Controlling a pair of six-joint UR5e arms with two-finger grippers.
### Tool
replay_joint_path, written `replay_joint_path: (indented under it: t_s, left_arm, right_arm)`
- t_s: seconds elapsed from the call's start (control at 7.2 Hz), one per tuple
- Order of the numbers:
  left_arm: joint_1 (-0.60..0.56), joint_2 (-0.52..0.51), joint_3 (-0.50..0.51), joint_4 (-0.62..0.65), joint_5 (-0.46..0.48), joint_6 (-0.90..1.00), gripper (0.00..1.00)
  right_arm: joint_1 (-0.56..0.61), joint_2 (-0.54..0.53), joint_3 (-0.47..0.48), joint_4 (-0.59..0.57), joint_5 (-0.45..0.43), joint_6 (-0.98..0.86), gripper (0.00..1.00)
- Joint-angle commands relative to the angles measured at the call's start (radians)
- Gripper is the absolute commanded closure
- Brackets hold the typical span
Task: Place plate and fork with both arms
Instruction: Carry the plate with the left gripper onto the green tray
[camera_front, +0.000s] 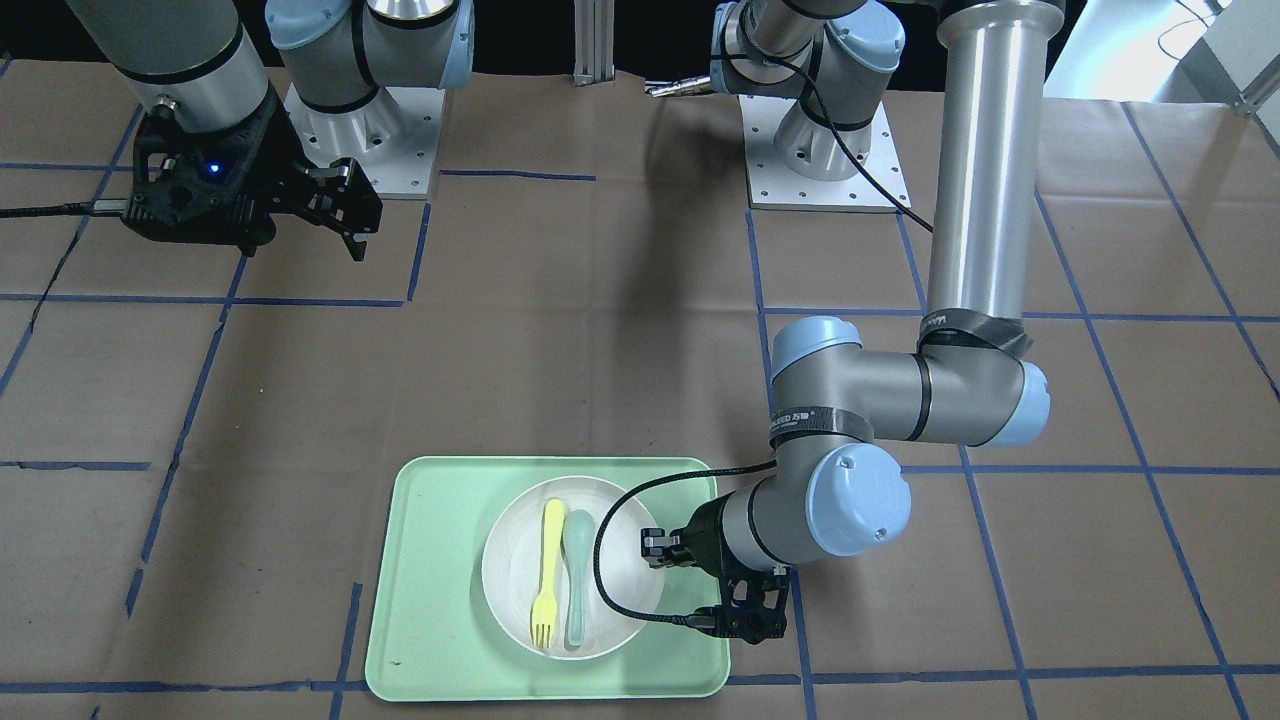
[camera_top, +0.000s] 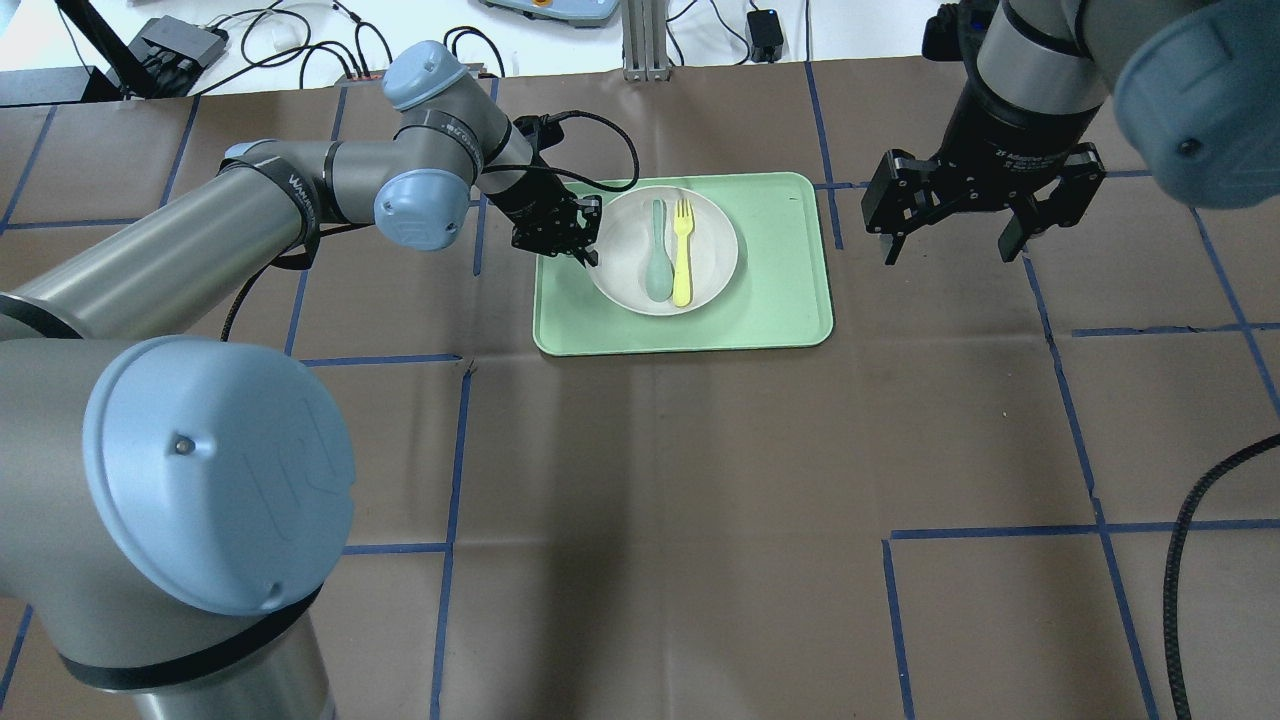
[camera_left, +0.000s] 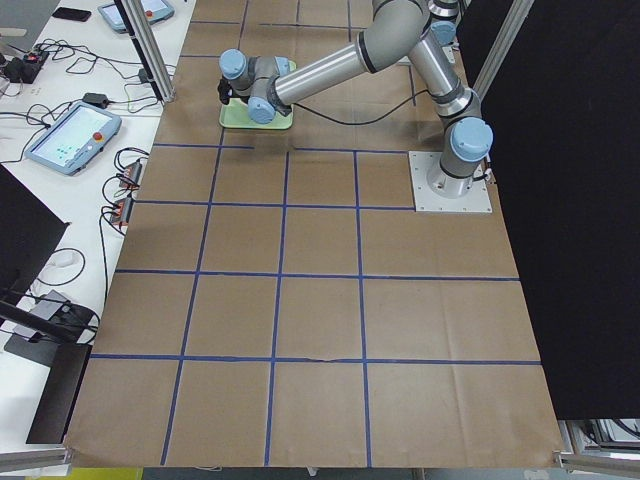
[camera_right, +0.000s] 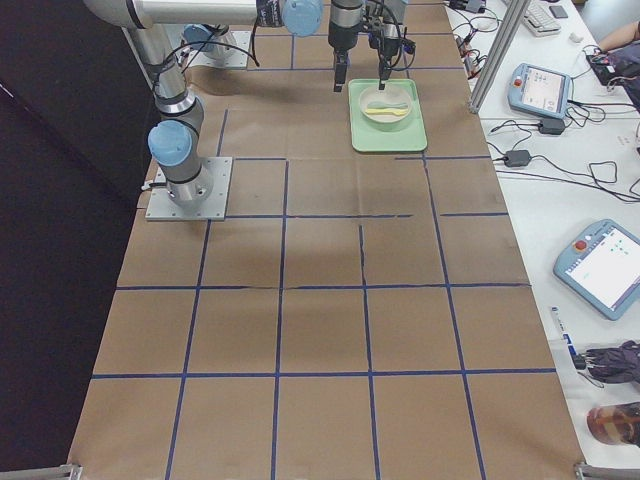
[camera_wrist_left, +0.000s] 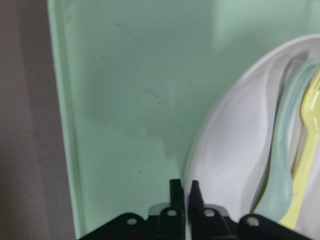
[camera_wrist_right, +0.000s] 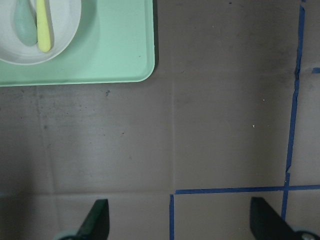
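Where the left arm (camera_top: 300, 190) is reaching: it is stretching long and low across the table from the robot's left. Its wrist is pointing steeply down at the plate's left side.
Left gripper (camera_wrist_left: 184, 189): its two black fingers are pinching the plate's rim, one outside over the tray and one inside. Only a thin slit is showing between them.
Right arm (camera_top: 1040, 90): it is hanging upright to the robot's right of the tray, wrist pointing straight down.
Right gripper (camera_top: 948, 250): its fingers are standing wide apart, holding nothing, and hovering over bare paper apart from the tray.
Plate (camera_top: 620, 265): it is sitting in the tray, nearer the far edge. It is showing as round, shallow, off-white and faintly speckled, with a raised rim.
Fork (camera_top: 682, 250): it is lying inside the plate, its long axis running away from the robot. The tines are pointing to the far side. It is looking slim, pale yellow and like glossy plastic.
Spoon (camera_top: 656, 250): it is lying parallel, just beside the fork on the robot's left of it. It is grey-green, with its bowl facing the robot's side.
Tray (camera_top: 780, 300): it is lying flat on the table, a pale-green rectangle with rounded corners and a low lip.
Table (camera_top: 700, 500): it is wearing brown paper crossed by blue tape lines.
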Motion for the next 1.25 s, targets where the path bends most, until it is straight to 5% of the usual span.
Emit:
replay_joint_path:
  t_s: [0.0, 0.97, 1.11]
  left_arm:
    - [0.002, -0.008, 0.018, -0.002, 0.001, -0.006, 0.94]
    - [0.008, -0.024, 0.023, 0.009, 0.0, 0.0, 0.84]
    - [0.008, -0.023, 0.023, 0.009, 0.0, 0.0, 0.75]
  right_arm:
    - [-0.002, 0.0, 0.0, 0.0, -0.001, -0.001, 0.0]
    - [-0.002, 0.021, -0.015, -0.023, -0.002, -0.005, 0.0]
    - [-0.002, 0.026, -0.018, -0.023, -0.002, -0.005, 0.0]
